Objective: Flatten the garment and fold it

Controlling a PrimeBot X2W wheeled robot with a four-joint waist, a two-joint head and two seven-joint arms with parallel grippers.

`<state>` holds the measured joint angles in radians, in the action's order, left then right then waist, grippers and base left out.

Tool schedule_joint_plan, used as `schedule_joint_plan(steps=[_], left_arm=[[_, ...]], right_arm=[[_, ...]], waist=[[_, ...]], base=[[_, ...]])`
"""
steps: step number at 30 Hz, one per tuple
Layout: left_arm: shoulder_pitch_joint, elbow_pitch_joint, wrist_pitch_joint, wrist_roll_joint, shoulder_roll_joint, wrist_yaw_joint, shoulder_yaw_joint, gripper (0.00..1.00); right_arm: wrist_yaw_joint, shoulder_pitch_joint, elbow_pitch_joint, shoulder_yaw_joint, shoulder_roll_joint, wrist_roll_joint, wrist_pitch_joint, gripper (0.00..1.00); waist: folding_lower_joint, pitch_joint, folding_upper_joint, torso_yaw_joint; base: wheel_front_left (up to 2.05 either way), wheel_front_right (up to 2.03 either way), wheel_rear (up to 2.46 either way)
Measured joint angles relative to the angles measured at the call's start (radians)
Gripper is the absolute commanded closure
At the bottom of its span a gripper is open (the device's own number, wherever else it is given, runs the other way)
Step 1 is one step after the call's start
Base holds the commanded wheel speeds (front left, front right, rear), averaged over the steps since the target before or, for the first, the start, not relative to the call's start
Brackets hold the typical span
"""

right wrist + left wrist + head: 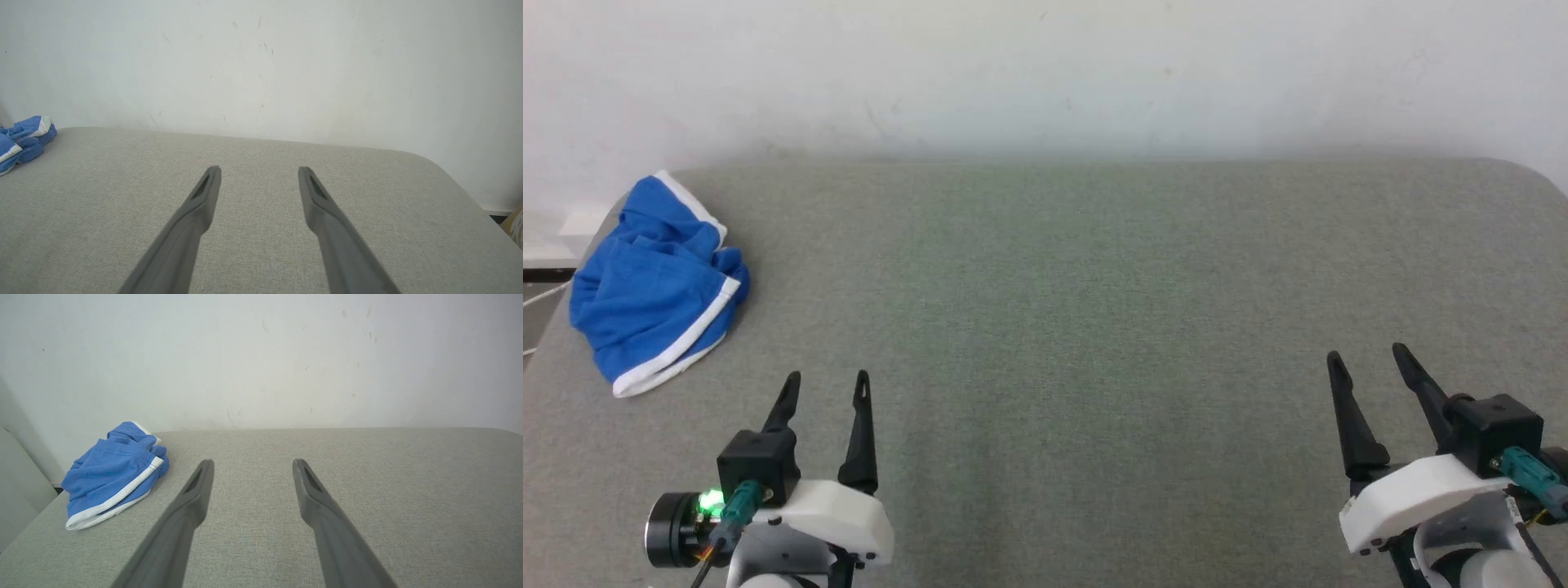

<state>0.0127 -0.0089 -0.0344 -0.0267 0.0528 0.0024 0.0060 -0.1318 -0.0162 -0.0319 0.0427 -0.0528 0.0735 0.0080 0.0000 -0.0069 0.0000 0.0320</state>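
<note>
Blue shorts lie crumpled ahead and left of the left gripper, well apart from the right gripper. Both grippers are spread wide, empty. Flattening is not begun; next, I judge, the left must reach the heap and drag it centre. Grey woven table, scuffed white wall beyond.

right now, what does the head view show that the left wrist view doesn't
Head view: the right gripper, open, at lower right, and a green light on the left arm's wrist. Left wrist view: small scuff marks on the white wall, seen close. Shared: the crumpled blue garment near the far left corner of the grey table, and the left gripper, open and apart from it.
</note>
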Motion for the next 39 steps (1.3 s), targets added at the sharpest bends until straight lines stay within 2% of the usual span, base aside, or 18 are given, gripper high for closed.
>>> schedule_joint_plan(steps=[10, 39], left_arm=[[-0.012, 0.009, -0.033, -0.009, 0.009, 0.009, 0.013, 0.00], [-0.055, 0.047, -0.103, -0.029, 0.030, 0.016, 0.066, 0.00]], right_arm=[[0.000, -0.001, -0.026, 0.006, 0.000, 0.020, 0.011, 0.00], [0.000, -0.001, -0.117, -0.045, 0.000, 0.054, 0.045, 0.00]], waist=[[0.0000, -0.001, 0.0000, 0.065], [0.0000, -0.003, 0.0001, 0.334]], base=[[0.00, 0.00, 0.00], [0.00, 0.00, 0.00]])
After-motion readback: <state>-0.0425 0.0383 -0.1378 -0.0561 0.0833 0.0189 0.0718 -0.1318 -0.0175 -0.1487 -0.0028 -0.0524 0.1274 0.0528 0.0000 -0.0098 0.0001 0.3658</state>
